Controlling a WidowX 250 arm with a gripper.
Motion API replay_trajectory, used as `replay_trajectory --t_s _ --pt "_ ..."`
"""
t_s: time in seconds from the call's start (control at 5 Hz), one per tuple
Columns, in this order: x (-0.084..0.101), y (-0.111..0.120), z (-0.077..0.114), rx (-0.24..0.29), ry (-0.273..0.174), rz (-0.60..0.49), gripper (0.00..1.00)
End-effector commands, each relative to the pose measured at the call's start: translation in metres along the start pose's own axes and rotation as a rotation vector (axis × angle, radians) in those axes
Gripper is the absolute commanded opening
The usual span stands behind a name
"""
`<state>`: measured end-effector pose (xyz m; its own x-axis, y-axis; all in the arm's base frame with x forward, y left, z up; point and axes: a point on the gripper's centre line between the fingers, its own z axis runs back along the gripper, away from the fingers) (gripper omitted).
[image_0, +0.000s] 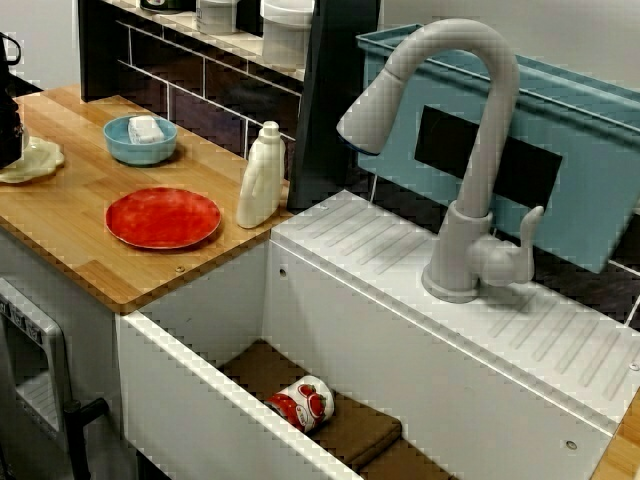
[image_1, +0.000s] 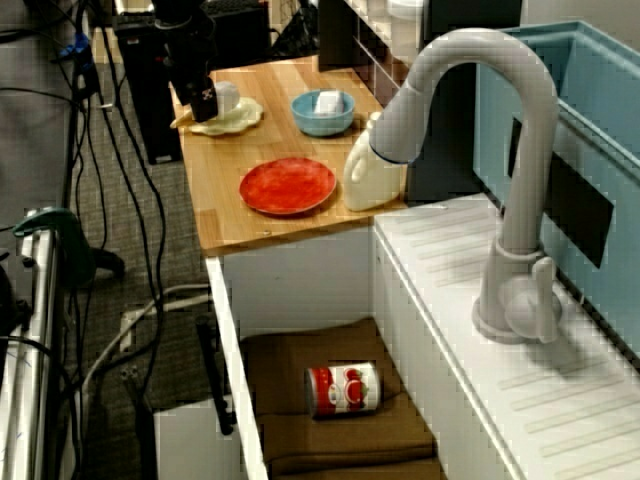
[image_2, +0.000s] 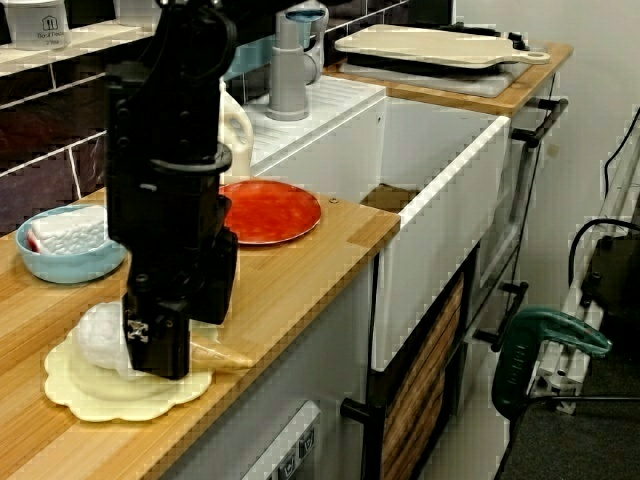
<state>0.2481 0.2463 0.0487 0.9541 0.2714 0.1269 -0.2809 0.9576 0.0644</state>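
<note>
A: Where's the claw (image_2: 155, 345)?
B: Above the cream mat (image_2: 90, 392) at the bench's (image_2: 300, 270) front corner, far from the sink (image_2: 440, 200), right against the white cup (image_2: 98, 338). It stands mostly open.
A: Risk?
B: A sideways nudge could tip the cup or drag the mat over the front edge.

Black arm (image_2: 170, 200) approx vertical, wrist pointing straight dwn, jaws low, mostly open
</note>
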Motion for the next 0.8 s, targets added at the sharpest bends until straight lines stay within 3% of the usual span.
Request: replay_trajectory --t_s 0.0,0.2,0.6 --pt "0.0088 0.0063 0.0103 0.013 -0.040 -0.002 0.32" --pt "0.0062 0.0048 0.0123 0.010 -0.054 -0.015 0.00" --pt "0.0095 0.0052 0.0193 -0.036 -0.041 -0.025 0.00"
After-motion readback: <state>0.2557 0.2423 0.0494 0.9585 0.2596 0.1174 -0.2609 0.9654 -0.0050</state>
